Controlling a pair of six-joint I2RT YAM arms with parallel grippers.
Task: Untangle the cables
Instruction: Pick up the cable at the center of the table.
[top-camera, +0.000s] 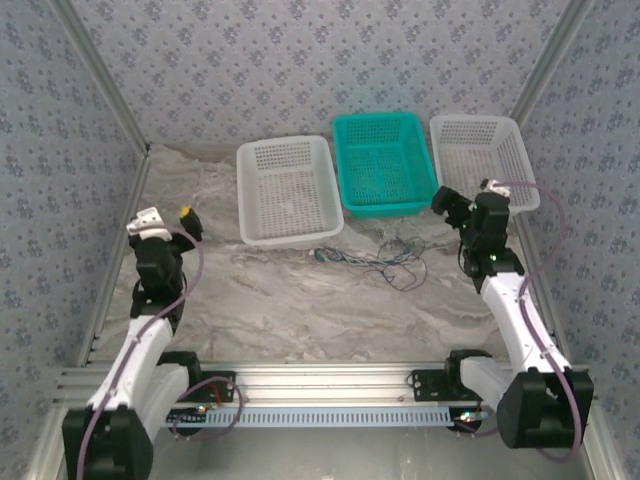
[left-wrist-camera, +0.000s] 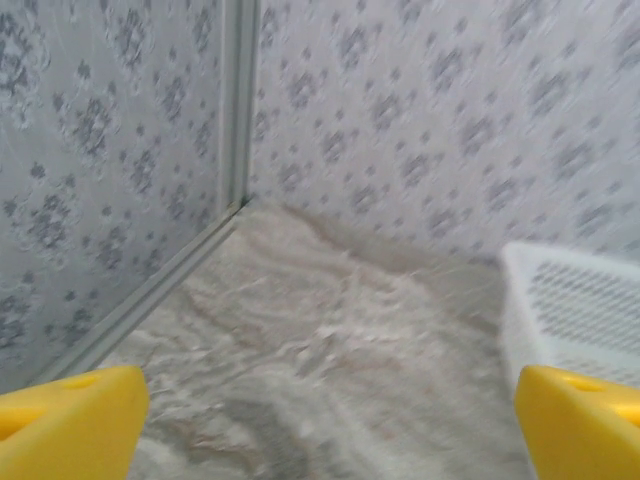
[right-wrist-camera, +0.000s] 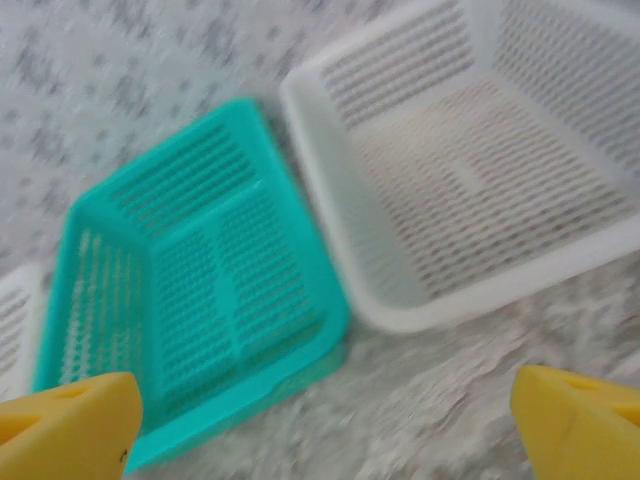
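Note:
The cables (top-camera: 375, 262) lie as a loose tangle of thin dark, green and whitish wires on the marble table, just in front of the teal basket (top-camera: 383, 165). My left gripper (top-camera: 168, 218) is raised at the far left, well away from the tangle. In its wrist view the left gripper (left-wrist-camera: 330, 430) is open, its yellow fingertips (left-wrist-camera: 70, 425) wide apart over bare table. My right gripper (top-camera: 445, 200) hovers to the right of the tangle, near the baskets. The right gripper (right-wrist-camera: 320, 425) is open too, with nothing between its yellow fingertips (right-wrist-camera: 580, 420).
Three baskets stand in a row at the back: a white basket (top-camera: 288, 190), the teal basket (right-wrist-camera: 190, 270) and a second white basket (top-camera: 478, 150). Patterned walls close in the left, back and right sides. A metal rail (top-camera: 330, 385) runs along the near edge.

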